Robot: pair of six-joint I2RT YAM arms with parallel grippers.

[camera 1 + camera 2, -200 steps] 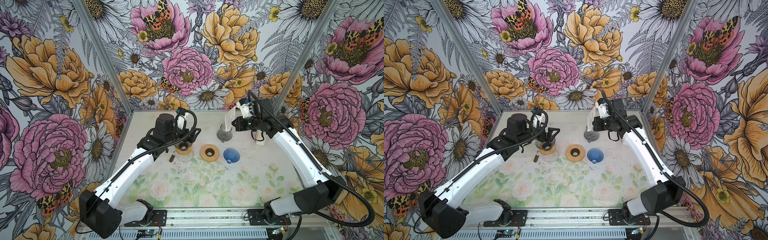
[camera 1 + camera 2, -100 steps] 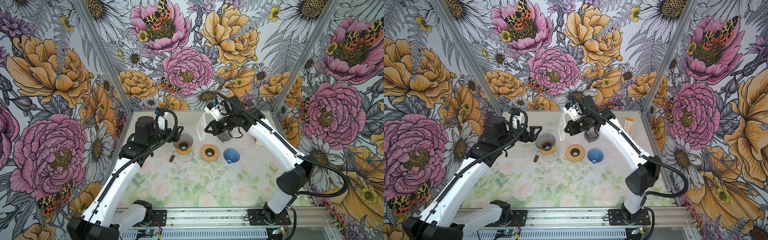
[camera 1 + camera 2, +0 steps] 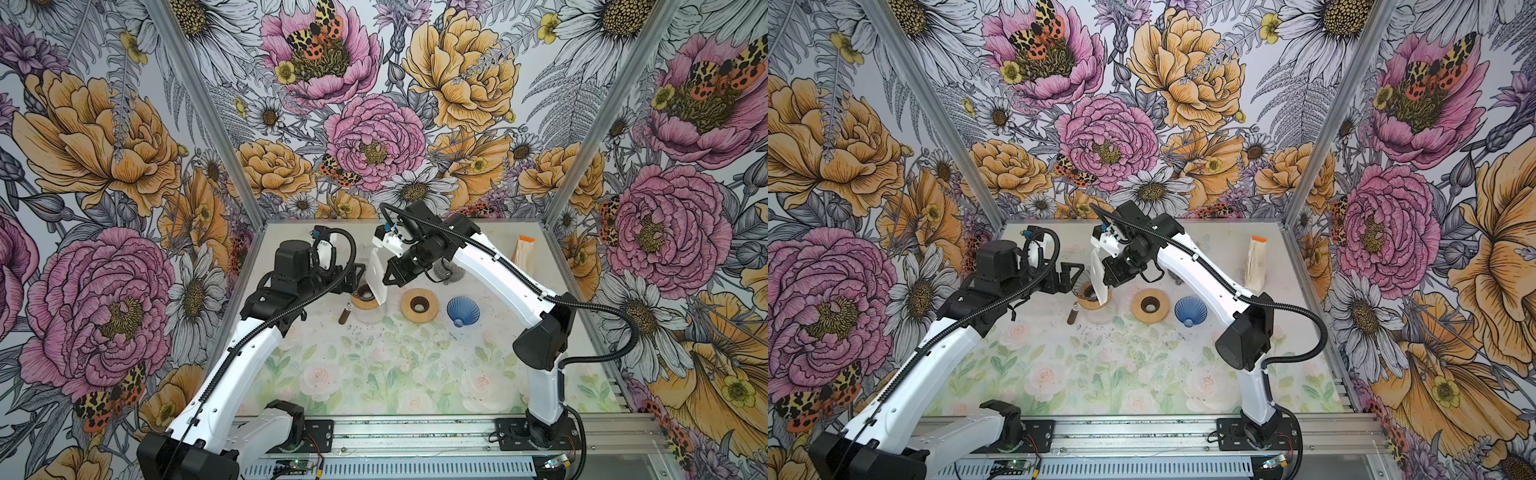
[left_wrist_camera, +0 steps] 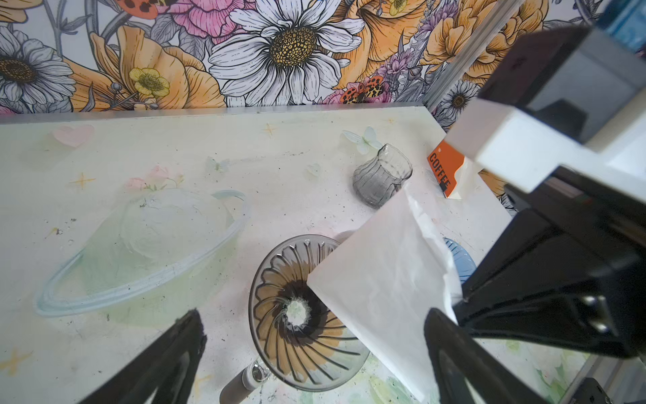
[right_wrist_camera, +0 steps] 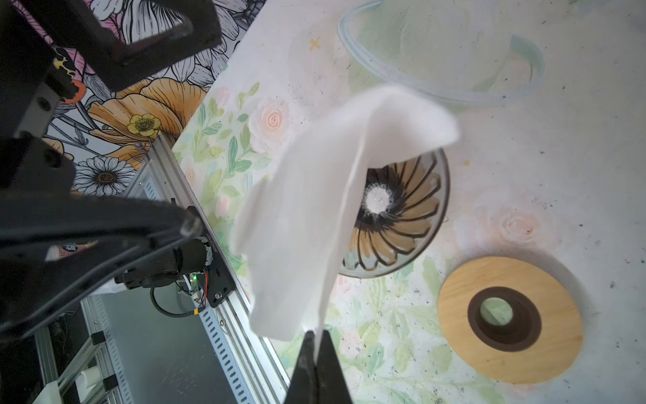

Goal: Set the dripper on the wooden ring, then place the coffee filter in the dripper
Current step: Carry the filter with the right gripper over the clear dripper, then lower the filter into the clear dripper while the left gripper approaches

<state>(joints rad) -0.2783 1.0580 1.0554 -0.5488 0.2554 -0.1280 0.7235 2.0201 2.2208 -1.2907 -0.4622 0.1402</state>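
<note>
Mid-frame in a top view lie a wooden ring [image 3: 406, 308] and, right of it, a blue cone [image 3: 462, 309]. Just left of the ring stands the glass dripper [image 3: 360, 297]. The filter [image 3: 377, 274] hangs over its right rim, not seated in it — whether it touches the glass I cannot tell. The right gripper [image 5: 316, 341] pinches the filter's edge, jaws closed on the paper. The left gripper [image 4: 314, 328] gapes wide at the dripper's left, holding nothing. Further back is a glass cup [image 4: 381, 175] — and at right a coffee packet [image 3: 524, 253].
</note>
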